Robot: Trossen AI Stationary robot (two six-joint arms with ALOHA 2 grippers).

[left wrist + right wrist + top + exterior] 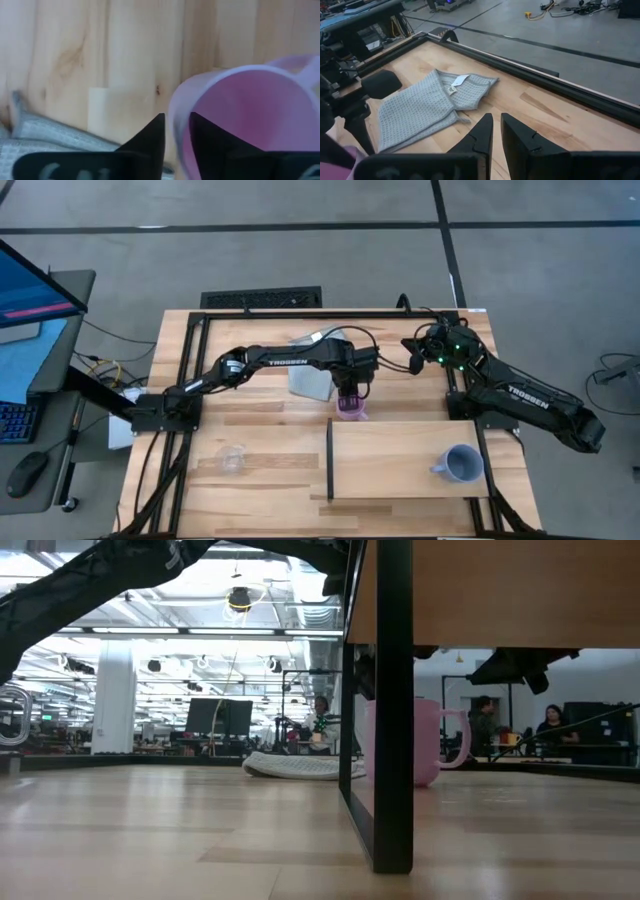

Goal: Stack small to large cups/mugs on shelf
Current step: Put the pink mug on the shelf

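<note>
Currently nothing stacked: grey mug (459, 464) alone on shelf (400, 455), frame lower right; clear cup (232, 458) lower left on table. Left gripper (350, 395), center, fingers straddling pink mug (351, 408) rim at shelf edge. Right gripper (413, 352) idle upper right, fingers nearly together, empty.

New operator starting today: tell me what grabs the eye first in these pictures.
The pink mug stands out, sitting on the table at the shelf's far edge, with the left gripper straddling its rim. Next, the grey-blue mug stands alone on the shelf, and the clear cup sits apart on the tabletop. The right gripper waits over the far side.
</note>
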